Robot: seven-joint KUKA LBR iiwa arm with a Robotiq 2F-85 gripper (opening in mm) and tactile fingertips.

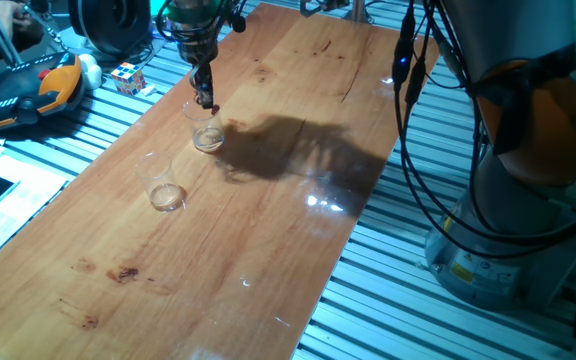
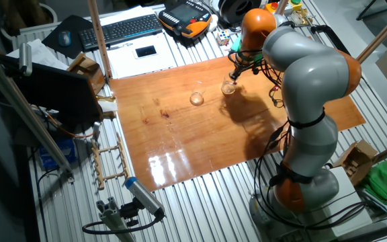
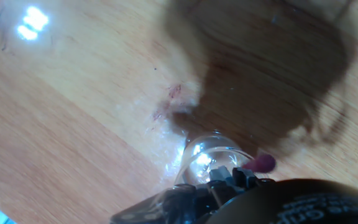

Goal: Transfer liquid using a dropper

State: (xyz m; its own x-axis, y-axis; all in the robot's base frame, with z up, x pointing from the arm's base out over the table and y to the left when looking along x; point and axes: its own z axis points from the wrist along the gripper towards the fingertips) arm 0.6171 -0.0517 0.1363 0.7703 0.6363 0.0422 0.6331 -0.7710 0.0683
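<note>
Gripper (image 1: 205, 98) sits over the far glass (image 1: 206, 132), apparently pinching the dropper (image 3: 263, 163) by its red bulb; keep the tube upright inside the rim; squeeze gently; near glass (image 1: 162, 186) stands apart.

Red-pink bulb on the dropper (image 3: 263, 163), clear tumbler (image 3: 211, 160), brown wood-grain table (image 3: 73, 112).

Partly legible text on the gripper, a label on the robot's base.
</note>
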